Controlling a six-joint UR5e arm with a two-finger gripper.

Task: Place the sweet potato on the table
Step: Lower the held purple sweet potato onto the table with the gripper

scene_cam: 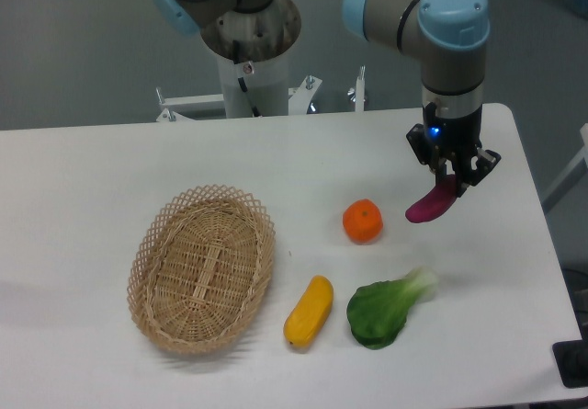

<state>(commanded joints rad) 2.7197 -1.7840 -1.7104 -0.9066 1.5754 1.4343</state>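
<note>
The sweet potato (430, 204) is a small magenta-purple curved piece hanging tilted from my gripper (449, 178), which is shut on its upper end. It hangs over the right part of the white table (83, 179); I cannot tell whether its lower tip touches the surface. The round orange fruit (363, 221) lies just to its left.
A woven wicker basket (202, 266) stands at the left centre. A yellow oblong vegetable (309, 312) and a green leafy vegetable (386, 308) lie near the front. The table's right edge is close to the gripper. The robot base (248, 51) stands at the back.
</note>
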